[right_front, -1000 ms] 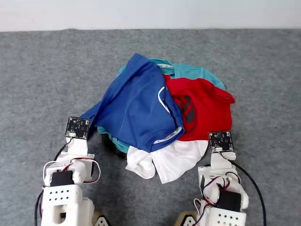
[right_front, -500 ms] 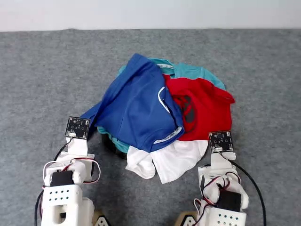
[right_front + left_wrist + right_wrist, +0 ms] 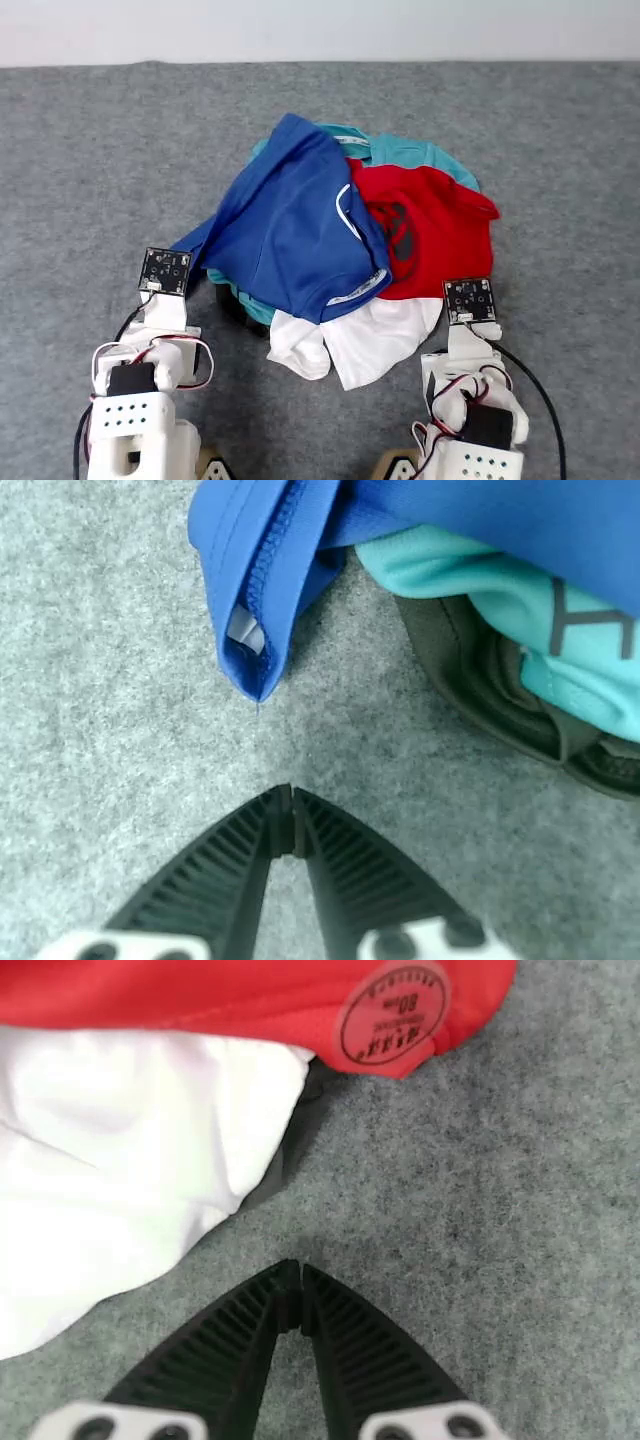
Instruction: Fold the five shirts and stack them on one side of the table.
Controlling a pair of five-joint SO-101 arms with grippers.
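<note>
A heap of shirts lies mid-table: a blue shirt (image 3: 295, 225) on top, a red shirt (image 3: 435, 235) to its right, a teal shirt (image 3: 410, 152) behind, a white shirt (image 3: 350, 340) at the front and a dark shirt (image 3: 235, 305) peeking out at the lower left. My left gripper (image 3: 292, 805) is shut over bare felt, just short of the blue sleeve (image 3: 260, 600), with teal (image 3: 480, 600) and dark cloth (image 3: 500, 700) alongside. My right gripper (image 3: 300, 1280) is shut over felt near the white shirt (image 3: 120, 1140) and the red hem (image 3: 300, 1005).
Grey felt (image 3: 90, 150) covers the table, with open room left, right and behind the heap. Both arm bases (image 3: 135, 420) (image 3: 475, 430) stand at the front edge. A pale wall (image 3: 320, 30) runs along the back.
</note>
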